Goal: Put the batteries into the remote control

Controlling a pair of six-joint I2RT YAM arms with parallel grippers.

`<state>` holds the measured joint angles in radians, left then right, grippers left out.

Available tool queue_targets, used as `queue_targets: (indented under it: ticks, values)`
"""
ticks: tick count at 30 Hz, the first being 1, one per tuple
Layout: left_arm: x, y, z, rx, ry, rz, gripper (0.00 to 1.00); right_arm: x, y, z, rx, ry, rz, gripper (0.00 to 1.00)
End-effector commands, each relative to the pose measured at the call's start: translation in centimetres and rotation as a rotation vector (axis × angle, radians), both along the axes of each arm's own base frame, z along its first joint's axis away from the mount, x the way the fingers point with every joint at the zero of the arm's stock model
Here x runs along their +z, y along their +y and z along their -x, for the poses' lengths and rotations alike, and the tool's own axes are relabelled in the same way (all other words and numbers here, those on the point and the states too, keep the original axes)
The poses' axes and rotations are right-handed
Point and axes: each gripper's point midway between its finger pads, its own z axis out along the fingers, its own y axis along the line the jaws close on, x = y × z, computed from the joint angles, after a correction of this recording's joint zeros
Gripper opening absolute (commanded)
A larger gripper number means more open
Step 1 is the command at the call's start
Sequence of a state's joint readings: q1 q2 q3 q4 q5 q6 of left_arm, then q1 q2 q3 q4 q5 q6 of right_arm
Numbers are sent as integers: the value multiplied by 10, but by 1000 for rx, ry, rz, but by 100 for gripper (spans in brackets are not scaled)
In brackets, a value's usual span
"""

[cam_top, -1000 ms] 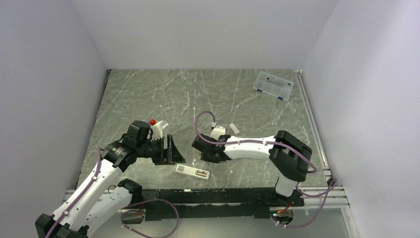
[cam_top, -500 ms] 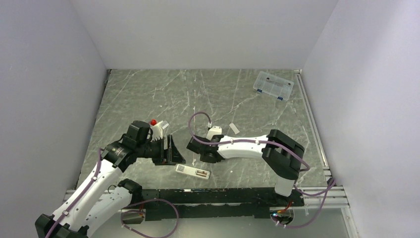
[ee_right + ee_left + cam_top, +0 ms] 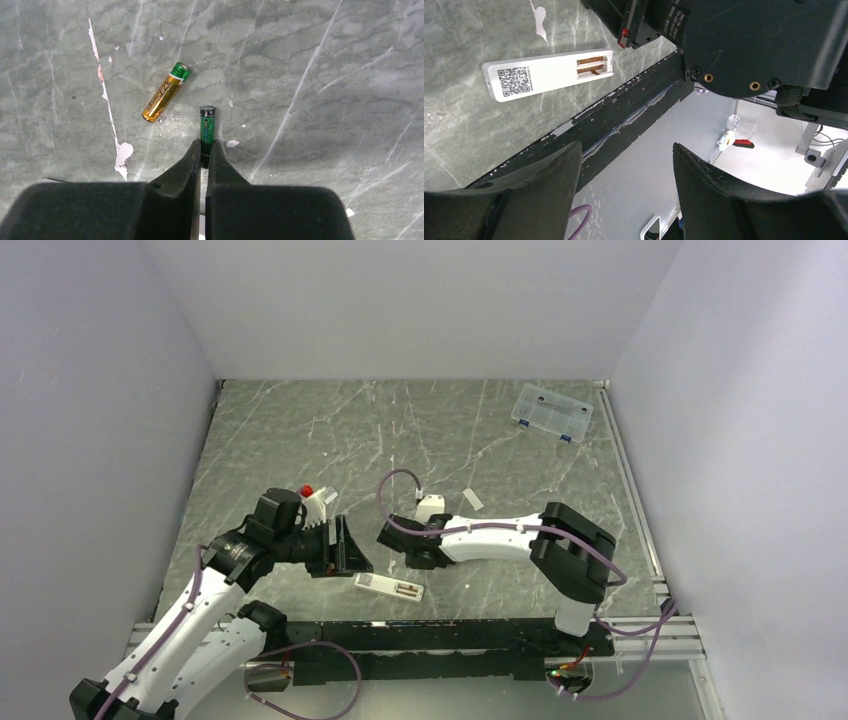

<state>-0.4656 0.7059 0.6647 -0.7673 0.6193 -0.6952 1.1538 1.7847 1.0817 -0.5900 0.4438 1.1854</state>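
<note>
In the right wrist view my right gripper [image 3: 204,150] is shut on the near end of the dark green battery [image 3: 207,127], which lies on the marble table. The gold battery [image 3: 165,92] lies loose just to its left, slanted. The white remote control [image 3: 389,586] lies near the table's front edge, its open recess [image 3: 591,65] facing up beside a QR label. My left gripper [image 3: 626,150] hangs open and empty just left of the remote, up over the table. From above, the right gripper [image 3: 392,540] sits just behind the remote.
A clear compartment box [image 3: 551,412] stands at the back right. A small flat white cover piece [image 3: 472,499] lies behind the right arm. The black front rail [image 3: 440,635] runs along the near edge. The right arm's dark body [image 3: 749,45] fills the left wrist view's top.
The right gripper's jaws have come together on the green battery, and that arm has turned a little. The left arm has barely shifted, its jaws unchanged.
</note>
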Motion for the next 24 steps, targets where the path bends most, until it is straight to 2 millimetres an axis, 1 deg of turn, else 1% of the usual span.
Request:
queue_targets:
  ticks: [1,5,11,18,24]
  values:
    - [-2,0,-6,25,0,-14,72,-7,-6,9,92,17,33,0]
    - [-7,0,-8,36,15,-26,72,3,-5,5,157,-24,23,0]
    - [-18,3,-15,81,50,-71,72,18,-5,2,276,-61,43,0]
    - [-34,8,-27,137,76,-140,71,36,1,11,481,-86,6,0]
    - [-55,12,-36,193,109,-185,70,53,1,20,665,-105,-9,0]
